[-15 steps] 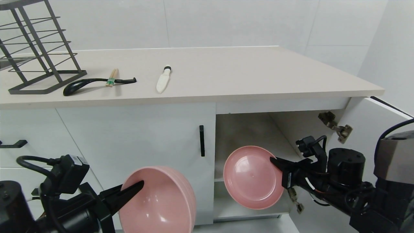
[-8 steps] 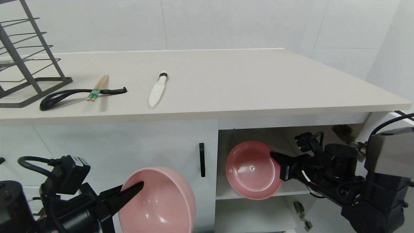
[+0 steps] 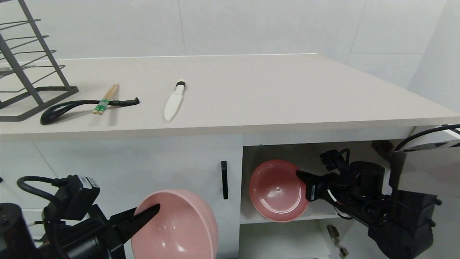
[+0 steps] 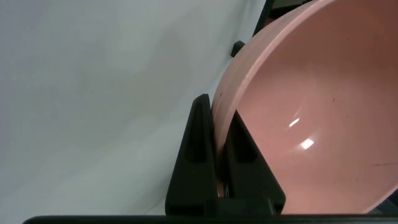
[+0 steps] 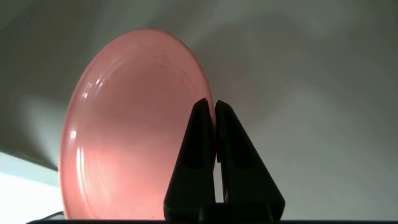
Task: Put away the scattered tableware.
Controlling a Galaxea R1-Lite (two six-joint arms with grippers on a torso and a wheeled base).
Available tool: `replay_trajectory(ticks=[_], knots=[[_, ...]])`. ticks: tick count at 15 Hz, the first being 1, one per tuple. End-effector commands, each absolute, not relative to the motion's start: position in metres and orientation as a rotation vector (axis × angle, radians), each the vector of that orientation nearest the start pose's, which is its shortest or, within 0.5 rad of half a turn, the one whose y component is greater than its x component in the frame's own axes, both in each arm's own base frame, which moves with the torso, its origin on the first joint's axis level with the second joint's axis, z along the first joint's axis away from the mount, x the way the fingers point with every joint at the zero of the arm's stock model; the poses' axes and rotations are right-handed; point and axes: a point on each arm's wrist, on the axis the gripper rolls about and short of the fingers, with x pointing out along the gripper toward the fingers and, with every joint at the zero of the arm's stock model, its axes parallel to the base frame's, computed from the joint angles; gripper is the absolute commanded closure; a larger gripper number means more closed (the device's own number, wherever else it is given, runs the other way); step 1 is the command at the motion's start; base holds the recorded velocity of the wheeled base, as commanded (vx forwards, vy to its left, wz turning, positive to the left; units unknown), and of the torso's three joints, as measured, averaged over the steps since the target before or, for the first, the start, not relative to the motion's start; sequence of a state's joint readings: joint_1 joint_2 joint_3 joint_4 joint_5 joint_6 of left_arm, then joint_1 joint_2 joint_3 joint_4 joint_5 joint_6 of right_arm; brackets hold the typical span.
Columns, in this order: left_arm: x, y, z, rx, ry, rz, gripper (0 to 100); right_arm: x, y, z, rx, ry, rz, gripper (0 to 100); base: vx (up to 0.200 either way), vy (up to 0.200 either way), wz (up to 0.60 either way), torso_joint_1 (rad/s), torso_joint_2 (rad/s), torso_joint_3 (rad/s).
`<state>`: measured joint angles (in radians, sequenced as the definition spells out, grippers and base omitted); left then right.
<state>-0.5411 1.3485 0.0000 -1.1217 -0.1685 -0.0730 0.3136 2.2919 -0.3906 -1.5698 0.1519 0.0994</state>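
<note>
My right gripper (image 3: pixel 301 177) is shut on the rim of a pink plate (image 3: pixel 276 190), held on edge inside the open cabinet, low over its shelf (image 3: pixel 323 210). The right wrist view shows that pink plate (image 5: pixel 130 118) pinched at my right gripper (image 5: pixel 214 112). Low at the left, in front of the shut cabinet door, my left gripper (image 3: pixel 152 209) is shut on the rim of a pink bowl (image 3: pixel 178 226). In the left wrist view the bowl's (image 4: pixel 311 106) wall sits in my left gripper (image 4: pixel 214 115). On the countertop lie a black ladle (image 3: pixel 68 107), chopsticks (image 3: pixel 105 99) and a cream knife (image 3: pixel 173 101).
A dark wire rack (image 3: pixel 25 61) stands at the counter's back left. The shut cabinet door has a black handle (image 3: pixel 224 175). The right door (image 3: pixel 436 138) stands open beside my right arm. A lower compartment opens under the shelf.
The camera has shifted, so the counter sits lower in view. My right gripper has carried the plate deeper into the cabinet, down toward the shelf. The left gripper and bowl have barely moved.
</note>
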Motion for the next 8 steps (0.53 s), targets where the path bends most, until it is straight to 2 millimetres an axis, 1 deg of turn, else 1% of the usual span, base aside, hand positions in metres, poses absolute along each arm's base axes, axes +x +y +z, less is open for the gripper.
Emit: replay_trajectory(ticks=[1, 4, 5, 8], knots=[[0.122, -0.078, 0.117, -0.028, 0.248, -0.699, 100, 0.299, 0.098, -0.005, 0.071, 0.363, 0.435, 100, 0.000, 0.000, 0.00, 0.000, 0.00, 0.000], [0.122, -0.078, 0.117, -0.028, 0.249, -0.699, 100, 0.299, 0.096, -0.013, 0.071, 0.389, 0.427, 100, 0.000, 0.000, 0.00, 0.000, 0.00, 0.000], [0.122, -0.078, 0.116, -0.028, 0.251, -0.698, 100, 0.300, 0.096, -0.019, 0.072, 0.407, 0.424, 100, 0.000, 0.000, 0.00, 0.000, 0.00, 0.000], [0.122, -0.078, 0.116, -0.029, 0.253, -0.698, 100, 0.312, 0.099, -0.029, 0.082, 0.399, 0.421, 100, 0.000, 0.000, 0.00, 0.000, 0.00, 0.000]])
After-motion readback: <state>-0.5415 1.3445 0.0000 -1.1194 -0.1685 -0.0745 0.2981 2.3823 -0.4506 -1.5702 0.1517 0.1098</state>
